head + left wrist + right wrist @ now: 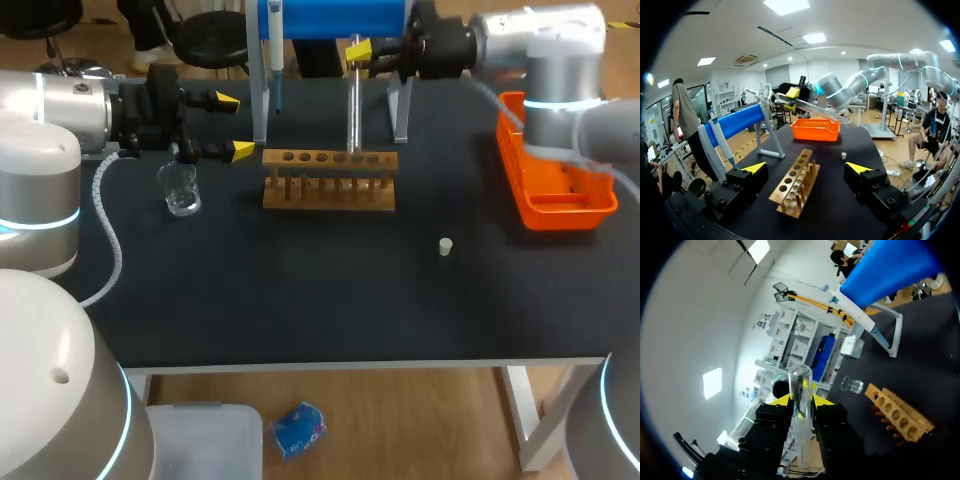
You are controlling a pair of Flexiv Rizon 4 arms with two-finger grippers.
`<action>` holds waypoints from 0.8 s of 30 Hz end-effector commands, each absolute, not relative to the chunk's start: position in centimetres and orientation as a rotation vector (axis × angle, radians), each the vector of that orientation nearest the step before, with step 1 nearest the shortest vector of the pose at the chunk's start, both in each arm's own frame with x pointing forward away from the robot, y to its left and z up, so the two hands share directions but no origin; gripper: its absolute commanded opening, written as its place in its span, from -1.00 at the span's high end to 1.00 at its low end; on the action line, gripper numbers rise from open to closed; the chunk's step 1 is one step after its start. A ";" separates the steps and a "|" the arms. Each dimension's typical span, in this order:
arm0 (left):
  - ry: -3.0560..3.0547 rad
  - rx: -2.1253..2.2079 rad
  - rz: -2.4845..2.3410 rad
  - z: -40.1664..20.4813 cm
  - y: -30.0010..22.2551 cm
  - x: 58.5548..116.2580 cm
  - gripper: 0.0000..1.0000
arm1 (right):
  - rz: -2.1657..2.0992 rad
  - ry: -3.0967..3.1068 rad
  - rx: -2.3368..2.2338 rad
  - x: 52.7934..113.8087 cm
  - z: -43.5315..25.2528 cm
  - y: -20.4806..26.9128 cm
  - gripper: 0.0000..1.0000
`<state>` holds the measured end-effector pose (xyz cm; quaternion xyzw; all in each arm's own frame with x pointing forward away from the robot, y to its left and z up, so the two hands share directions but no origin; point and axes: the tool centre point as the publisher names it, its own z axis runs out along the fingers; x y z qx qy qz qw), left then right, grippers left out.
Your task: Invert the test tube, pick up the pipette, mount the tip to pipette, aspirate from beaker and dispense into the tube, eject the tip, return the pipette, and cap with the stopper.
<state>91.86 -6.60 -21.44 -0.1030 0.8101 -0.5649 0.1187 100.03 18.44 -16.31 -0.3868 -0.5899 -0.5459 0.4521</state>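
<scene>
Glass test tube (353, 105) is tilted close to level at the far side, gripped near its top by the right gripper (356, 55). Its lower end is in the air, clear of the wooden rack (330, 190). The left gripper (235, 125), wide open and empty, sits left of the rack, beside the beaker (181, 190).

Our left arm (60, 110) comes in from the left side and lies level above the tabletop (300, 290), its wrist pointing across toward the right. The left gripper (232, 125) has its two yellow-tipped fingers spread wide apart. Our right arm (560, 60) comes in from the far right corner and stretches level toward the left over the back of the tabletop, and the right gripper (358, 50) has its fingers closed from both sides on a test tube (352, 105) tilted close to level.
</scene>
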 end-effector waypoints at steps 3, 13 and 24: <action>2.368 -0.300 -1.652 -21.5 -6.6 91.8 -1.00 | -1.279 -1.256 -0.909 99.4 -17.7 19.1 1.00; 2.368 -0.300 -1.652 -21.5 -6.6 91.8 -1.00 | -1.179 -1.291 -0.854 98.9 -18.3 18.9 1.00; 2.368 -0.300 -1.652 -21.5 -6.6 91.8 -1.00 | -1.119 -1.347 -0.929 99.2 -19.0 18.5 1.00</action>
